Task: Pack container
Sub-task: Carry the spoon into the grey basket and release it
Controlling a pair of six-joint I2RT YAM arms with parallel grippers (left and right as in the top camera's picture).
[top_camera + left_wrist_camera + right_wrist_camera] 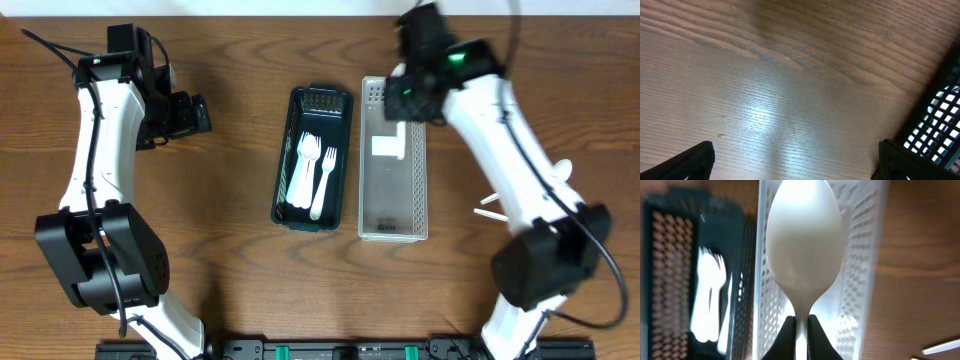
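Observation:
My right gripper (801, 320) is shut on the neck of a white plastic spoon (805, 245), whose bowl hangs over the white perforated basket (860, 280). From overhead, the right gripper (408, 92) is above the far end of that white basket (420, 200), with the spoon (388, 146) pointing into it. A black basket (345, 150) stands left of it and holds white forks (315, 170). My left gripper (195, 115) is open over bare wood left of the black basket (940, 115). Nothing lies between the left gripper (797, 160) fingers.
Loose white cutlery (490, 205) lies on the table right of the white basket, partly hidden under my right arm; one piece (940, 347) shows at the right wrist view's lower right. The two baskets stand side by side, nearly touching.

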